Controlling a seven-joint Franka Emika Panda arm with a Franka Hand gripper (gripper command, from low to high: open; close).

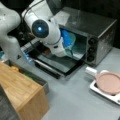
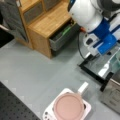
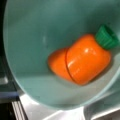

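A teal bowl (image 3: 37,45) fills the wrist view, with an orange toy carrot (image 3: 82,60) with a green top lying in it. In both front views the bowl (image 1: 72,40) (image 2: 115,61) sits at the mouth of a silver toaster oven (image 1: 100,27), above its open glass door (image 1: 60,62) (image 2: 96,66). My gripper (image 1: 68,48) (image 2: 110,55), on the blue wrist, reaches into the oven opening right at the bowl. Its fingers do not show in the wrist view.
A pink pan (image 1: 108,82) (image 2: 68,106) rests on a white base (image 1: 98,90) (image 2: 87,108) on the grey table. A wooden cabinet (image 1: 20,87) (image 2: 47,22) has an open drawer (image 1: 33,76) (image 2: 62,36) with small items inside.
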